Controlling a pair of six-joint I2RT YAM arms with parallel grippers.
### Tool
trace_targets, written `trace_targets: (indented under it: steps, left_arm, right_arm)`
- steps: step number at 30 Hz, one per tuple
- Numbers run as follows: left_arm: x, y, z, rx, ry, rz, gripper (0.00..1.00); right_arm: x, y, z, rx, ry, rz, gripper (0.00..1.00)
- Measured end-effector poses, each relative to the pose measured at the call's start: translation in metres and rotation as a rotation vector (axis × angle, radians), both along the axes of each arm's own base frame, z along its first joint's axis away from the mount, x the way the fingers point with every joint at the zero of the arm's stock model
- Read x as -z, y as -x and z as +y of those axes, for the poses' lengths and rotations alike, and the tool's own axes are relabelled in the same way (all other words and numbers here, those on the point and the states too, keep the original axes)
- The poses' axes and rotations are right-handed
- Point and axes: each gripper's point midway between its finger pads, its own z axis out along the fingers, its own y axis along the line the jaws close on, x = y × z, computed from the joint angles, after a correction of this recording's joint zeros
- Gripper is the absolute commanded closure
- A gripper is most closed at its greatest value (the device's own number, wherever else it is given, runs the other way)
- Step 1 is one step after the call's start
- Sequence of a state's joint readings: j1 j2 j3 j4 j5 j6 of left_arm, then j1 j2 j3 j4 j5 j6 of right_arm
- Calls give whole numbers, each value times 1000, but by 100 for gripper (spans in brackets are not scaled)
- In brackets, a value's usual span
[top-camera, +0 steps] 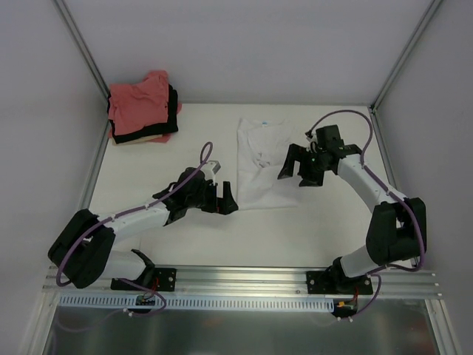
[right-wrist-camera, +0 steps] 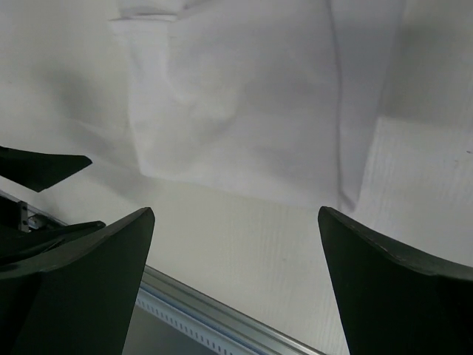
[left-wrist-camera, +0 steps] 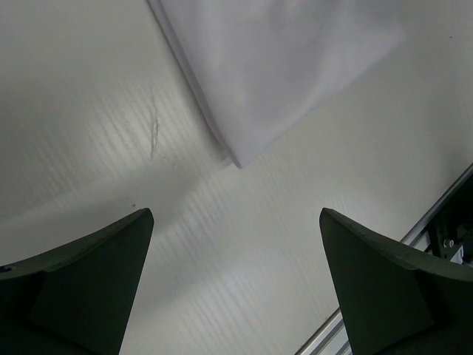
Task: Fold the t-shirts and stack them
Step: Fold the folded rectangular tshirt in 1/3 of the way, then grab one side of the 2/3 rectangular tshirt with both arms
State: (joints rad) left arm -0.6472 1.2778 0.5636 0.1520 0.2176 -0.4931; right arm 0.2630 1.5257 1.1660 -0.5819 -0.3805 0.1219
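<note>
A white t-shirt (top-camera: 260, 164) lies flat in the middle of the table, folded into a long strip with its neck at the far end. My left gripper (top-camera: 228, 201) is open at the shirt's near left corner; in the left wrist view that corner (left-wrist-camera: 281, 66) lies just beyond the empty gripper (left-wrist-camera: 236, 216). My right gripper (top-camera: 294, 177) hovers open over the shirt's right edge. The right wrist view shows the white shirt (right-wrist-camera: 236, 96) ahead of the gripper (right-wrist-camera: 236, 214), with nothing between its fingers. Salmon-pink (top-camera: 139, 102), black (top-camera: 172, 111) and cream (top-camera: 137, 140) t-shirts sit folded in a pile at the back left.
Grey walls and metal posts close in the table on three sides. A metal rail (top-camera: 244, 277) runs along the near edge, also seen as the rail (right-wrist-camera: 214, 314) under the right gripper. The left gripper's fingers (right-wrist-camera: 44, 168) show at the left of the right wrist view.
</note>
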Motion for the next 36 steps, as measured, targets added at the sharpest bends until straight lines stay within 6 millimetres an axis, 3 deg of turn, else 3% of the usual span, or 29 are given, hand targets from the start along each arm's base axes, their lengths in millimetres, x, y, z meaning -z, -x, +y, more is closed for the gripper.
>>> trace_targets:
  steps: [4,10,20,27,30,31,32,33,35,36]
  left_arm:
    - [2,-13,-18,27,49,-9,1]
    - [13,-31,-32,29,80,-4,3]
    - [28,-50,-51,45,106,42,5]
    - [28,-56,-61,58,146,63,5]
    - [28,-56,-64,61,164,69,9]
    - [28,-55,-65,63,169,75,12]
    - [28,-54,-66,68,175,81,22]
    - [29,-54,-67,70,182,87,54]
    - [34,-50,-69,75,188,115,92]
    - [38,-48,-69,75,187,134,100]
  right_arm:
    - [33,14,-29,84,8,64,0]
    - [64,28,-44,144,-20,125,1]
    - [84,33,-36,170,-107,147,9]
    - [89,35,-32,173,-139,144,9]
    - [89,35,-29,169,-162,140,17]
    - [90,35,-28,169,-166,137,29]
    - [91,35,-28,169,-170,135,42]
    - [94,35,-28,172,-170,138,50]
    - [102,38,-27,179,-174,163,70]
    - [105,39,-27,183,-175,176,75]
